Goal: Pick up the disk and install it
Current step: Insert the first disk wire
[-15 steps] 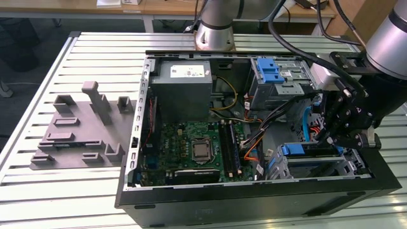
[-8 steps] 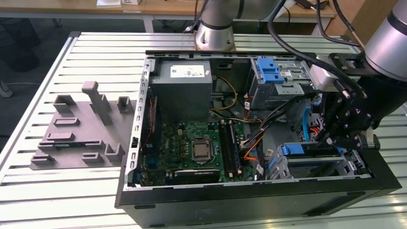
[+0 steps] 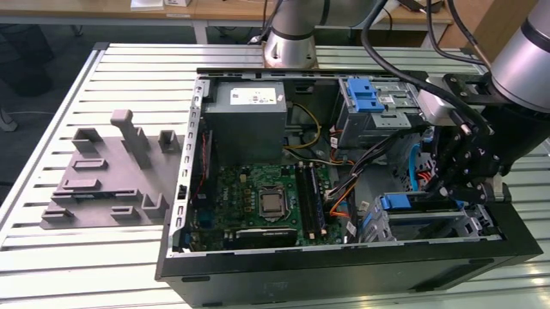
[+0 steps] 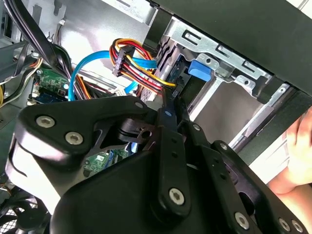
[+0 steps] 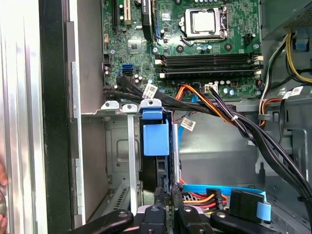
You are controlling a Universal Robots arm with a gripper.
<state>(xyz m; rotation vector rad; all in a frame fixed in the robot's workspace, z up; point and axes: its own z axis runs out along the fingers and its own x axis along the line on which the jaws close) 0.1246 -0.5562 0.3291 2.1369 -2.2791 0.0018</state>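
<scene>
Gripper (image 3: pixel 460 183) was down inside the open PC case (image 3: pixel 344 270), at the front corner on the exterior view's right, directly over the lower drive bay (image 3: pixel 429 222). In the first wrist view its fingers (image 5: pixel 168 204) sat nearly together, pinching the thin upper edge of the disk (image 5: pixel 157 161), which stood on edge in the bay slot. So: clamped on the disk, as far as that view showed. In the second wrist view the gripper linkage (image 4: pixel 165 161) covered the contact point, so no confirmation there.

The disk was partway or fully down in the slot; depth could not be judged. Its blue carrier tab (image 5: pixel 156 139) faced the first wrist camera, and a blue tab (image 3: pixel 397 201) showed at the bay top in the exterior view. The bay's grey metal rail (image 4: pixel 219 53) ran just beside it.

A blue SATA cable (image 4: pixel 83 63) and a bundle of red, yellow and orange power wires (image 4: pixel 136 63) hung near the gripper, apart from the fingers. The motherboard (image 3: pixel 257 199) with CPU socket (image 5: pixel 204 22) lay on the case floor. The power supply (image 3: pixel 247 122) sat at the rear, and the upper drive cage with blue latch (image 3: pixel 365 96) beside it.

A grey fixture tray (image 3: pixel 107 180) rested on the slatted table (image 3: pixel 86 257), well apart from the case. A person's hand (image 4: pixel 297 161) was at the case's outer wall.
</scene>
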